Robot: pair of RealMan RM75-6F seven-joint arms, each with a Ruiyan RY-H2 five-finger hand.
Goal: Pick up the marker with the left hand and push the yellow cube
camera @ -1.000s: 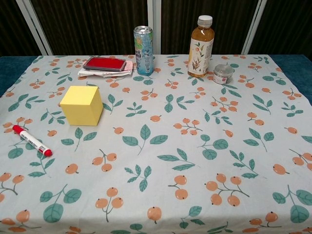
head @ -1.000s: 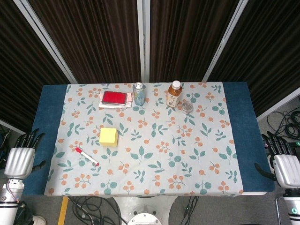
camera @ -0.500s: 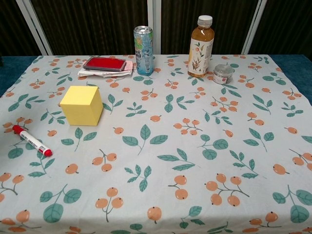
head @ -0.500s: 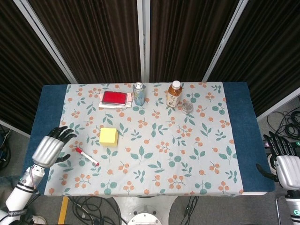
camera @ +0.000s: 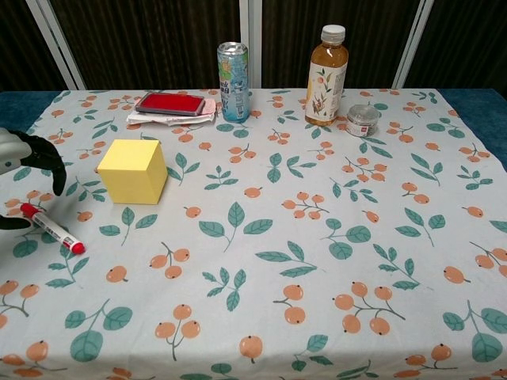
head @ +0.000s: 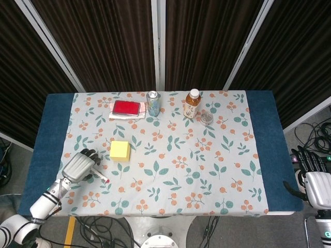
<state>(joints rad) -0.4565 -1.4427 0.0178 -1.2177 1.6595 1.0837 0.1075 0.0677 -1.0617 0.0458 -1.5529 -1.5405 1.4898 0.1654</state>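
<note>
The marker (camera: pixel 51 228), white with a red cap, lies on the floral cloth at the front left. In the head view only its near end (head: pixel 102 177) shows past my left hand (head: pixel 80 166). That hand (camera: pixel 24 162) hovers over the marker's capped end with fingers apart and thumb low beside it, and nothing is in its grip. The yellow cube (head: pixel 120 151) stands just right of and beyond the marker, also seen in the chest view (camera: pixel 133 170). My right hand (head: pixel 316 186) hangs off the table's right edge, fingers spread and empty.
Along the far edge stand a drink can (head: pixel 153 103), a tea bottle (head: pixel 192 104) and a small jar (head: pixel 207 118). A red case on papers (head: pixel 126 108) lies left of the can. Blue table (head: pixel 51 124) shows either side of the cloth.
My left hand has swung in from beside the table's left edge onto the cloth and now sits over the marker. The marker, cube and right hand have not moved.
</note>
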